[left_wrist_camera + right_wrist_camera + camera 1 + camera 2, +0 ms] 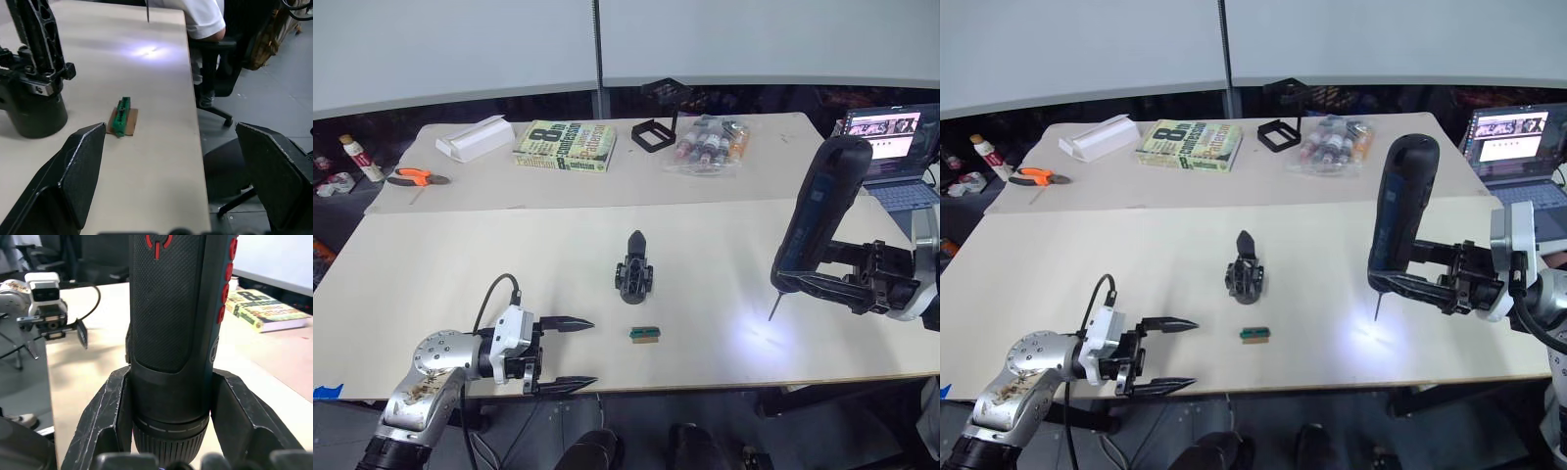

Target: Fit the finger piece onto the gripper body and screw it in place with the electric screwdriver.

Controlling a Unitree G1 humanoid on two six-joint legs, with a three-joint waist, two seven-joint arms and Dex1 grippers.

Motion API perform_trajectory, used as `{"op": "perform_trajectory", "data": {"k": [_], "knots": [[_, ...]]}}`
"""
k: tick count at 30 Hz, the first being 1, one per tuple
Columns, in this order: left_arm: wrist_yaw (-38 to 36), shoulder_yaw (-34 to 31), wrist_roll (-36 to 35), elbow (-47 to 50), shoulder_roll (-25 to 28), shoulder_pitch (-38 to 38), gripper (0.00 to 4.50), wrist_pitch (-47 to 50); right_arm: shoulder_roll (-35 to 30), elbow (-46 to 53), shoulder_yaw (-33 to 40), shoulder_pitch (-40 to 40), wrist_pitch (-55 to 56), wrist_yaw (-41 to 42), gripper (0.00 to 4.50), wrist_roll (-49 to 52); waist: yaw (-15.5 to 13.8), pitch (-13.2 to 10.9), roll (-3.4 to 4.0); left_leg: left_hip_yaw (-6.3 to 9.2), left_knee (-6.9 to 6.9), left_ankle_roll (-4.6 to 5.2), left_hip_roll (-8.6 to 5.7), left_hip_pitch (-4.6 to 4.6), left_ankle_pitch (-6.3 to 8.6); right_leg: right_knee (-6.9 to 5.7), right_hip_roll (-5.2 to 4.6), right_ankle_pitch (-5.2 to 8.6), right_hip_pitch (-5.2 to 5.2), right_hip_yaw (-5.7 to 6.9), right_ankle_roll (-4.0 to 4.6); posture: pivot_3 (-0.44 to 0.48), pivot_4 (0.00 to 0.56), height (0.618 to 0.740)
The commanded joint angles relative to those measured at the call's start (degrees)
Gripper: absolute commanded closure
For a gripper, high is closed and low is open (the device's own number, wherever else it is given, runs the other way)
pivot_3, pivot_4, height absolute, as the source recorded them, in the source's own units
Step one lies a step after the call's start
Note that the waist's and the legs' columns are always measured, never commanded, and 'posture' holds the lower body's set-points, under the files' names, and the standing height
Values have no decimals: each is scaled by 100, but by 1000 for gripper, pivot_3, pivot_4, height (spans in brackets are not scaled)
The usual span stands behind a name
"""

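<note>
Gripper body [635, 276] stands near the middle of the pale table [460, 264], a chunky black block with prongs, and the finger piece [636, 241] rises from its top as a small black wedge tapering to a tip. Just in front of it lies a small green-and-brown block [645, 334]. The right gripper [827, 284] reaches in level from the right, its fingers clamped around the electric screwdriver [818, 211], which is held nearly upright, bit down, above a bright spot of light on the table. The left gripper [570, 352] hovers at the near table edge, pointing right, jaws wide apart and empty.
</note>
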State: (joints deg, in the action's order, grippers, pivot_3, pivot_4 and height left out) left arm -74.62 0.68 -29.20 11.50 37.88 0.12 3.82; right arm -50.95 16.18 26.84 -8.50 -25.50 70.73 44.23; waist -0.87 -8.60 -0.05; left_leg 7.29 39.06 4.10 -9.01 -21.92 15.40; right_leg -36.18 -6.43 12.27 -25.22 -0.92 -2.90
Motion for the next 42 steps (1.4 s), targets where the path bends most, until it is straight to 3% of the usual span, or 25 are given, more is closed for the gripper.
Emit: {"op": "perform_trajectory", "data": {"k": [1, 7, 11, 19, 35, 42], "knots": [[129, -55, -86, 145, -46, -106, 62, 46, -4, 479, 51, -306, -39, -123, 2637, 440, 3, 0, 0, 0, -4, -2, 0, 1, -1, 1, 0, 0, 0, 0, 0, 0, 150, 740], [56, 123, -19, 8, -44, -361, 62, 128, 181, 901, -760, -1296, -507, -627, 2637, 899, 13, -1, 1, 0, -5, -2, 2, 1, -1, 9, -1, -1, 2, 1, 1, 0, 150, 740], [243, 437, 453, -382, -225, -740, 62, -9, 726, 858, -1561, -1990, -542, -818, 2637, 796, 7, -2, 0, 0, -4, -6, -2, 0, -4, 13, -2, -1, 6, 5, 1, 0, 150, 740], [533, 884, 900, -812, -677, -1164, 62, -48, 1842, 863, -2695, -1971, -42, -830, 2637, 111, 17, -2, -7, 0, -4, -17, -6, -12, -12, 16, -2, -3, -7, 7, -2, 0, 150, 740], [1172, 1118, 1243, -803, -1045, -1282, 62, 112, 2263, 334, -3132, -2072, 439, -597, 2637, -693, 20, -2, -7, 0, -2, -25, -6, -5, -17, 7, 11, -3, -6, 7, -2, 0, 150, 740], [1064, 1131, 1202, -821, -1002, -1286, 62, 99, 2267, 306, -3169, -1963, 467, -457, 2637, -725, 19, -2, -7, 0, -2, -25, -7, -5, -17, 7, 12, -3, -6, 7, -2, 0, 150, 740]]}}
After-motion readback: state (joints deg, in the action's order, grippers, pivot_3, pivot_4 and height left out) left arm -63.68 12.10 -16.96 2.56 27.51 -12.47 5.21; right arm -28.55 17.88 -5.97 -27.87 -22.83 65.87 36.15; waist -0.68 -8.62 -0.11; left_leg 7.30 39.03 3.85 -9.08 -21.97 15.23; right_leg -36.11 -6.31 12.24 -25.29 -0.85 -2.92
